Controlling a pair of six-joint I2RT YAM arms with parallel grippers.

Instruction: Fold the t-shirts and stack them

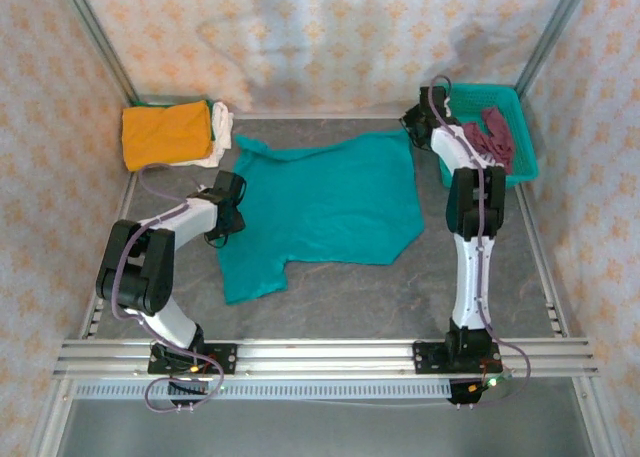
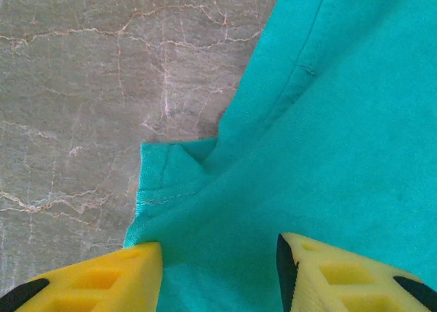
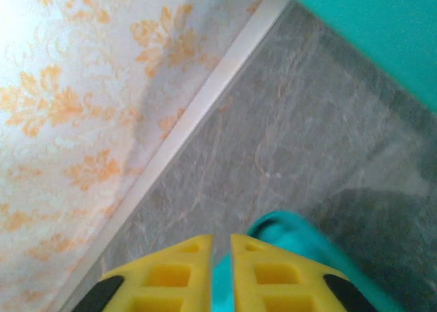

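Top external view: a teal cotton t-shirt (image 1: 325, 202) lies spread flat, plain side up, in the middle of the grey marbled tabletop (image 1: 380, 297), not yet folded. My left gripper (image 1: 228, 217) sits at the shirt's left edge and my right gripper (image 1: 412, 127) at its upper right corner. I judge this is so the cloth can be taken at two opposite points for the first fold.

Left wrist view: my yellow fingers (image 2: 102, 278) stand wide apart at the bottom of the frame. They straddle the hem beside a small turned-up corner and grip nothing.

Right wrist view: my yellow fingers (image 3: 171, 271) are nearly together, with only a slit between them. A teal bunch shows just past the tips, well short of the patterned wall (image 3: 68, 87). I cannot tell whether I pinch it.

At upper left a folded orange t-shirt (image 1: 165, 132) rests on white folded cloth (image 1: 222, 127), which I take to be the stack. At upper right a maroon t-shirt (image 1: 497, 137) lies crumpled in the teal plastic lattice basket (image 1: 485, 88), partly hidden by my right arm. No lettering is readable on any shirt.
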